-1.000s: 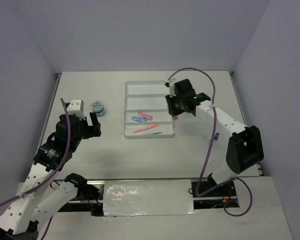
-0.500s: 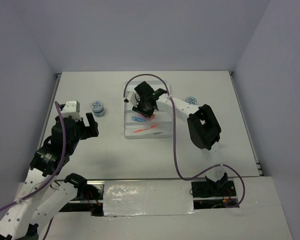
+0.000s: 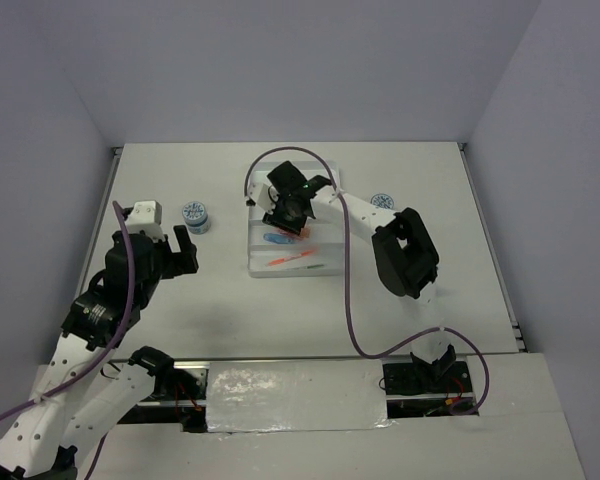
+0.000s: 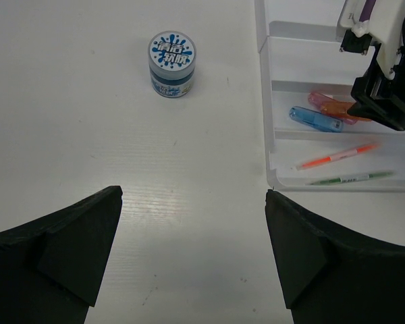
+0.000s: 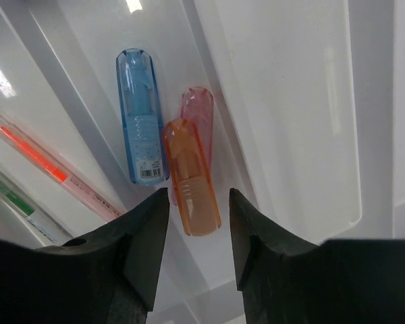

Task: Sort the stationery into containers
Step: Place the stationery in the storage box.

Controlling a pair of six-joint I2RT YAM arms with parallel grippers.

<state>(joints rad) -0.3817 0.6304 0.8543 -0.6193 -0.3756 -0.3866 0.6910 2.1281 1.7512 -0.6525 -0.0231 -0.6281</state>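
Right gripper (image 5: 199, 202): fingers apart, holding nothing, low over the tray (image 5: 290, 101), one finger either side of the orange stick (image 5: 191, 182) lying in it. The pink stick (image 5: 197, 108) touches the orange stick and the blue stick (image 5: 140, 121) lies just beside. Count: three sticks, all in the compartment second from the near edge. Two pens, the orange pen (image 4: 337, 155) and green pen (image 4: 351, 178), lie in the nearest compartment. Two tubs stand on the table: the left tub (image 4: 171, 64), ahead of the left gripper (image 4: 192, 236), which is spread wide and empty, and the right tub (image 3: 382, 202), beyond the right arm.
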